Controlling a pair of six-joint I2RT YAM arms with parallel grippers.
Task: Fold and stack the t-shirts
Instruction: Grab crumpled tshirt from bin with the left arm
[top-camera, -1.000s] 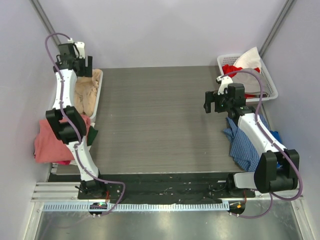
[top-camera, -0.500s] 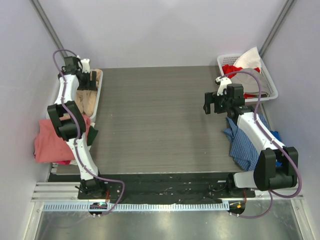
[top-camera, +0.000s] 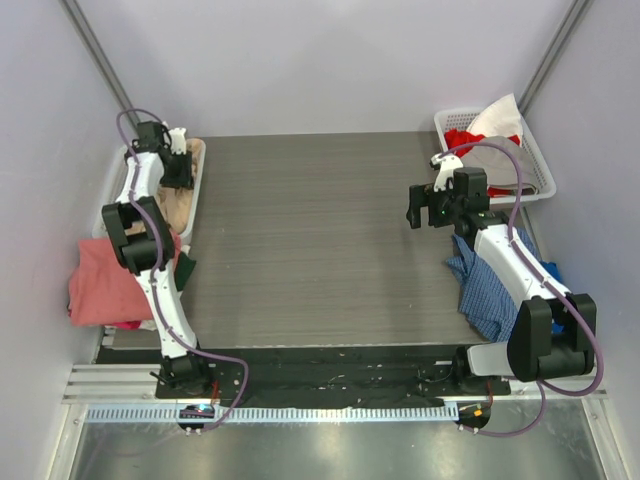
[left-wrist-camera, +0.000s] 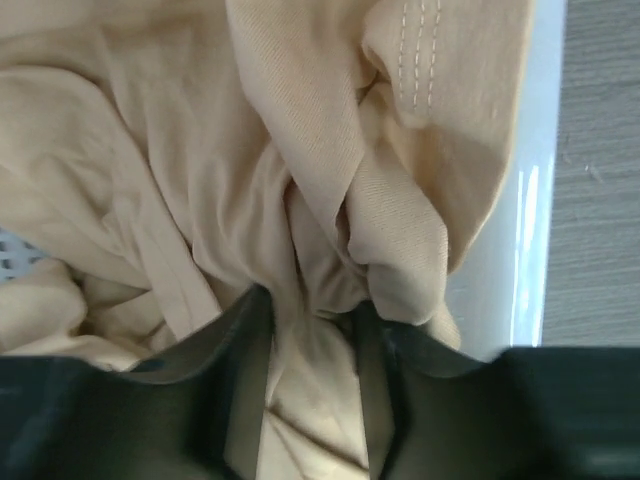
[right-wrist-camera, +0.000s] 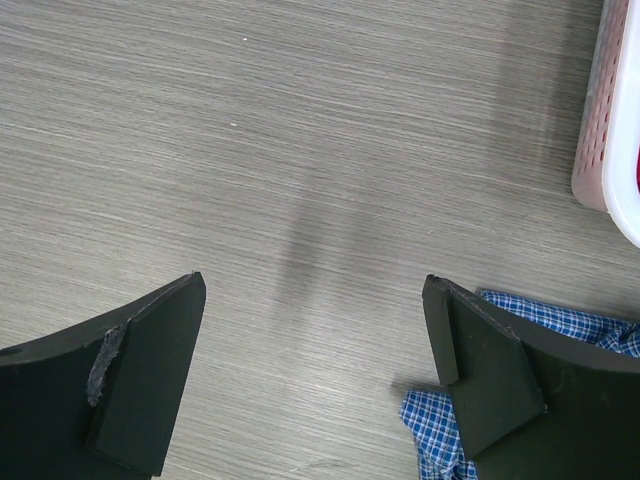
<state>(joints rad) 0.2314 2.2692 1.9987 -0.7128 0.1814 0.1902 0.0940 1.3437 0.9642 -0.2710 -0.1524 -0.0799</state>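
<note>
- Table (top-camera: 320, 230): grey wood-grain surface, with both arm bases at its near edge.
- Left gripper (top-camera: 178, 168) (left-wrist-camera: 310, 303): reaches down into the left basket (top-camera: 203, 160) at the far-left edge of the table. Its dark fingers (left-wrist-camera: 245, 380) stand close together, and a fold of the tan t-shirt (left-wrist-camera: 200, 150) is pinched between them.
- Tan t-shirt (top-camera: 178, 205): lies crumpled inside the left basket. The wrist view shows creased ridges and a stitched hem against the white rim (left-wrist-camera: 530, 200).
- Salmon-pink t-shirt (top-camera: 100, 285): lies loosely heaped at the near left, beside the left arm and on the table's left edge.
- Right gripper (top-camera: 425, 205) (right-wrist-camera: 312, 285): hangs over the right part of the table with its jaws spread wide and nothing between them.
- Blue checked cloth (top-camera: 490, 290) (right-wrist-camera: 520, 320): lies rumpled on the table's right edge, under the right arm.
- Right basket (top-camera: 540, 170): stands at the far-right corner and holds red cloth (top-camera: 465, 138) and pale cloth.
</note>
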